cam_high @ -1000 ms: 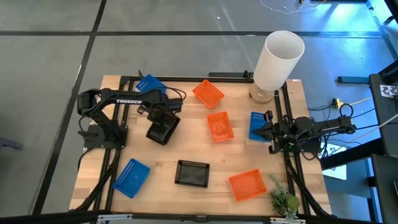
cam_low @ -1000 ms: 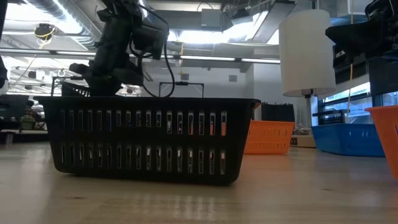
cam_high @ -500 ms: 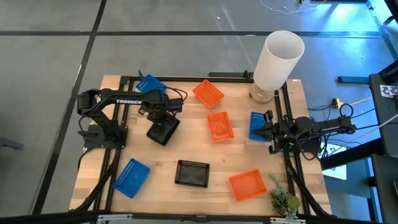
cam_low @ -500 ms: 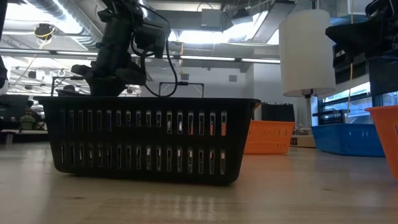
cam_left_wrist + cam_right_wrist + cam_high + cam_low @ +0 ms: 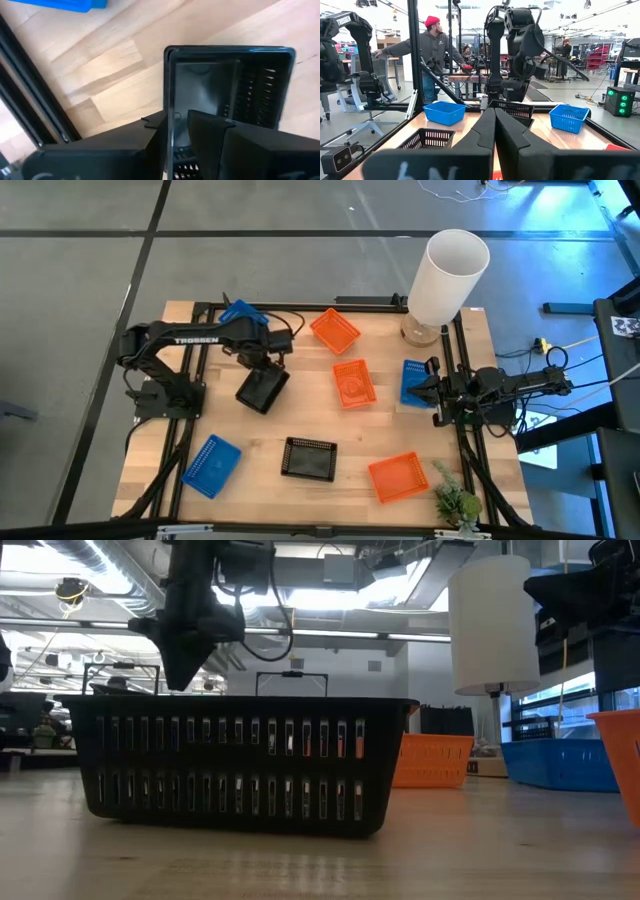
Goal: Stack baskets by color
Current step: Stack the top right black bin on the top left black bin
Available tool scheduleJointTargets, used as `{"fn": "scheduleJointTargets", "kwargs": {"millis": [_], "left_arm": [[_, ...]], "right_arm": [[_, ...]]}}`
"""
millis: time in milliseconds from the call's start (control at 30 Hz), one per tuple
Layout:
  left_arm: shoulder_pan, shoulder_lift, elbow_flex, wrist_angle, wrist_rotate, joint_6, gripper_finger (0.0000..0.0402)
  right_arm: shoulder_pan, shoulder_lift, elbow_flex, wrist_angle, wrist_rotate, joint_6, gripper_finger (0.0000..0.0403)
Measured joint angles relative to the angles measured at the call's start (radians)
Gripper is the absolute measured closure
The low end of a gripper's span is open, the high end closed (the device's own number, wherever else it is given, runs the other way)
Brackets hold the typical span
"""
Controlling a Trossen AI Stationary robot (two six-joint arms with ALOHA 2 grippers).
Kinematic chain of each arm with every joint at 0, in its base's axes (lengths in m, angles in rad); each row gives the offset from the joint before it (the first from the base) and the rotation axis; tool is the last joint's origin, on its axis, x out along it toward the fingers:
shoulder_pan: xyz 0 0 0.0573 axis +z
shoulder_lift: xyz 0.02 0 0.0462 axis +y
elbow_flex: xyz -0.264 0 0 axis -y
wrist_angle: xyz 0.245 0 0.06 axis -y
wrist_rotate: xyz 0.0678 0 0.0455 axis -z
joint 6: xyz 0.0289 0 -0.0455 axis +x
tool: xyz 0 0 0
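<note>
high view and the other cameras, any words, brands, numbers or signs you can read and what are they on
"TROSSEN": white letters on the left arm, readable in the high view.
White lettering on a dark arm at the edge of the right wrist view: too blurred to read.
Black-and-white square marker on the stand at the right edge of the high view: a pattern, no legible text.
Baskets, white cylinder: no text visible.

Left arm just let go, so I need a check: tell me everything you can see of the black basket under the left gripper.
The black basket is a small rectangular plastic tray with slotted mesh walls and a smooth floor. It sits open side up on the wooden table, turned at an angle, and nothing shows inside it. The left gripper is open, its fingers above one wall.
</note>
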Motion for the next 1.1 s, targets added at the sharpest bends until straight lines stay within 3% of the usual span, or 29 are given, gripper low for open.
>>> {"fn": "scheduleJointTargets", "kwargs": {"millis": [333,633,867,1100], "left_arm": [[-0.017,0.013,0.000,0.009,-0.038,0.003,0.0397],[-0.016,0.013,-0.004,0.013,-0.034,0.004,0.0401],[-0.016,0.015,-0.120,0.094,-0.029,-0.001,0.0401],[-0.016,-0.026,-0.130,0.107,-0.033,-0.005,0.0401]], "right_arm": [[0.000,0.000,0.000,0.001,0.000,-0.001,0.0395],[0.000,0.000,0.000,0.001,0.001,-0.004,0.0395],[0.000,0.000,0.000,0.001,0.001,-0.004,0.0395],[0.000,0.000,0.004,0.018,0.000,0.004,0.0395]]}}
